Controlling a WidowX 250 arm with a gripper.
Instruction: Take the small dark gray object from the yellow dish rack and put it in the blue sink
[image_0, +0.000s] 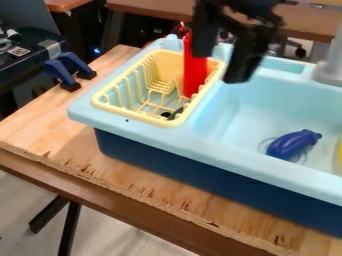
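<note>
Gripper (221, 68) over pale-blue sink (220, 146), fingers (246, 56) parted, released. Red object (194, 72) (smooth, narrow) upright in yellow ribbed rack (137, 115), near gripper. Glossy blue eggplant shape (292, 145) lies in sink.

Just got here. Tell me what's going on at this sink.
A black two-finger robot gripper is over the light-blue toy sink, its fingers apart, with nothing visible between them. Nearest it, a tall red object stands in the pale yellow plastic dish rack; whether they touch, I can't tell. A rounded blue-purple toy lies in the basin.
</note>
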